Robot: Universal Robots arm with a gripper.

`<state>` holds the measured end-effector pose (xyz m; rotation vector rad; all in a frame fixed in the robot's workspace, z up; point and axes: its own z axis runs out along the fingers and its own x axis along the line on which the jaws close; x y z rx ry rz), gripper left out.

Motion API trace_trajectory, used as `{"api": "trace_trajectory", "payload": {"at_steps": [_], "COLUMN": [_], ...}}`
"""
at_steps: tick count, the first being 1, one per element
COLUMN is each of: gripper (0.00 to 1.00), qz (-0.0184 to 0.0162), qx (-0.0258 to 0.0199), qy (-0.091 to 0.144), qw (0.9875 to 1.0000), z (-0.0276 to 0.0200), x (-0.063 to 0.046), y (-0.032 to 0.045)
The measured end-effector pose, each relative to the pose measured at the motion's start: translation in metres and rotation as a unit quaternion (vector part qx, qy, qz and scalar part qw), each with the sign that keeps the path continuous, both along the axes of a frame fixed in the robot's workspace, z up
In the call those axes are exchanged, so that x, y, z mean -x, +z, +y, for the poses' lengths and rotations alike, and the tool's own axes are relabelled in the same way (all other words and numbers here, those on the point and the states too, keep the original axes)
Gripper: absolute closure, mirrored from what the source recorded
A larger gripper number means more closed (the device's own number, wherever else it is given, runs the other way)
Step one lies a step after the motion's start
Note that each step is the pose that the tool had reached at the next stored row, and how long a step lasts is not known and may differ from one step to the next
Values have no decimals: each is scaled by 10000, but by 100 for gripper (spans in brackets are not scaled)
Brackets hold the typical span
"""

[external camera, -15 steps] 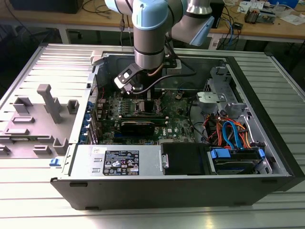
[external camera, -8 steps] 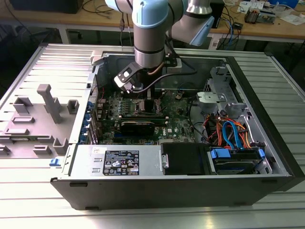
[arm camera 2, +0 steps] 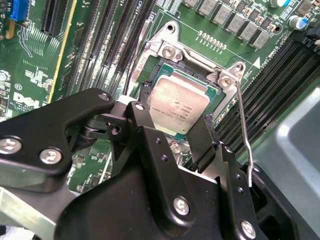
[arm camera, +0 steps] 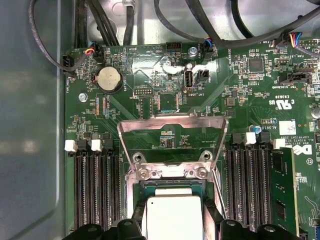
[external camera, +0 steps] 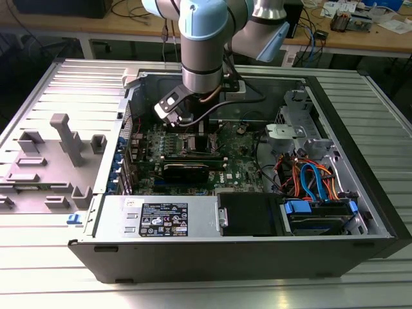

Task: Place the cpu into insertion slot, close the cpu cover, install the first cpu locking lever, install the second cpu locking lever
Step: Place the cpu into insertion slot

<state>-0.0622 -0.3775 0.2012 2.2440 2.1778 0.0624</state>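
Observation:
The cpu [arm camera 2: 179, 107], a small silver-topped square, lies flat in the insertion slot [arm camera 2: 167, 50], whose silver rim frames it. My gripper [arm camera 2: 175, 132] reaches down over it. Its black fingers [arm camera 2: 145, 125] press against two opposite sides of the chip. In the first wrist view the cpu [arm camera: 172, 217] sits between the fingertips of the gripper [arm camera: 174, 225], below the slot's rim [arm camera: 172, 172]. The cpu cover [arm camera: 172, 122], a thin silver frame, stands swung open behind the slot. A wire locking lever [arm camera 2: 243, 130] stands raised beside the slot. In the exterior view the gripper [external camera: 193, 132] hangs over the green board.
Long black memory slots [arm camera: 95, 190] flank the socket on both sides [arm camera: 250, 185]. A coin battery [arm camera: 109, 79] and black cables [arm camera: 100, 25] lie beyond the cover. The case holds a power supply [external camera: 161, 215] and a drive bay with coloured cables [external camera: 309, 180]. Grey fixtures [external camera: 64, 138] stand at the exterior view's left.

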Motion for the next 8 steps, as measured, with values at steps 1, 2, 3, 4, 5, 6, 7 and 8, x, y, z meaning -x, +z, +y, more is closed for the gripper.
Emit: {"api": "trace_trajectory", "payload": {"at_steps": [1,2,3,4,5,6,7,8], "gripper": [46,46,46,46,46,46,46,46], "qz": [0,0,0,0,0,0,0,0], "qx": [0,0,0,0,-1,-1,0,0], "qy": [0,0,0,0,1,1,0,-1], "qw": [10000,10000,10000,10000,10000,10000,10000,10000], "z": [0,0,0,0,0,0,0,0], "x": [-1,-1,-2,-2,-6,-10,-13,-13], "y": [-2,-3,-3,-4,-4,-5,-5,-4]}}
